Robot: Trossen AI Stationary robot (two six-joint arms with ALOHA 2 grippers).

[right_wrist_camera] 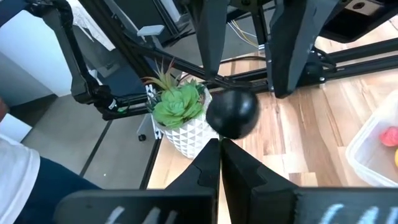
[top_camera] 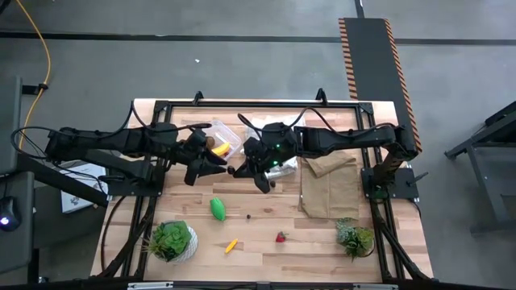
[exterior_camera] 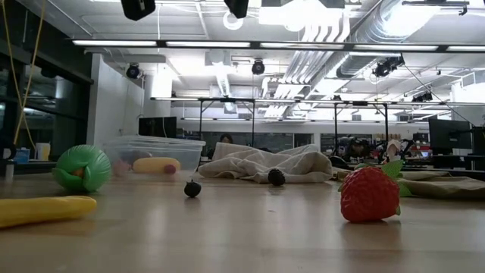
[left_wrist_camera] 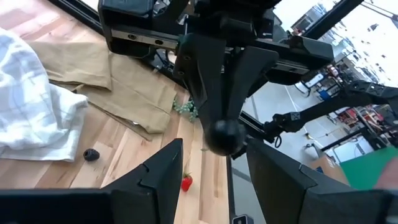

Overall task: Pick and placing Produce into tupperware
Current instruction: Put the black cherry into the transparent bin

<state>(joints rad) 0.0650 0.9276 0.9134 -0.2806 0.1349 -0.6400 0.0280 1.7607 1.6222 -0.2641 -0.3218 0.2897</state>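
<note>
My right gripper (right_wrist_camera: 219,144) is shut on a dark brown ball (right_wrist_camera: 231,113), high above the table's middle (top_camera: 231,171). My left gripper (left_wrist_camera: 212,149) is open and faces it. Its fingertips stand on either side of the ball (left_wrist_camera: 225,135), just short of it, and touch nothing. The clear tupperware (top_camera: 226,138) rests on the table behind them with yellow pieces inside. On the near table lie a green oval (top_camera: 218,208), a yellow piece (top_camera: 231,246), a strawberry (top_camera: 280,237) and a small dark berry (top_camera: 247,216). My right gripper pinches the dark brown ball (left_wrist_camera: 224,142) between its two fingertips (left_wrist_camera: 208,93). The fingers slant from the table's right toward its left near side. The ball is lifted clear of the table and sticks out beyond the fingertips.
A white checked cloth (top_camera: 266,125) lies beside the tupperware, and a folded brown cloth to the right. Potted plants stand at the near left (top_camera: 172,240) and near right (top_camera: 355,236). Black frame rails run along the table's edges.
</note>
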